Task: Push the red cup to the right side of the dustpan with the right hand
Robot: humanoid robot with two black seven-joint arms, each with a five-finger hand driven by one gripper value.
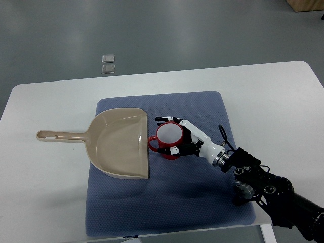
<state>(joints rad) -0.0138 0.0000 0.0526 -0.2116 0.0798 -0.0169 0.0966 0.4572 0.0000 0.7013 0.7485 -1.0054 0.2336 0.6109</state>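
A red cup (168, 139) with a white inside stands upright on the blue mat (202, 192), its handle pointing left and nearly touching the right edge of the beige dustpan (119, 144). The dustpan lies flat with its handle (58, 135) stretched left onto the white table. My right hand (167, 135) comes in from the lower right and lies against the cup's right side. Its fingers (163, 120) reach loosely along the cup's far side and the thumb (174, 150) rests by the near side. The hand is open and cradles the cup without clamping it.
The white table (283, 101) has bare surface right of the mat. Its front edge runs close below the mat. Two small square plates (108, 63) sit on the grey floor beyond the table's far edge. A wooden box corner (306, 5) shows at top right.
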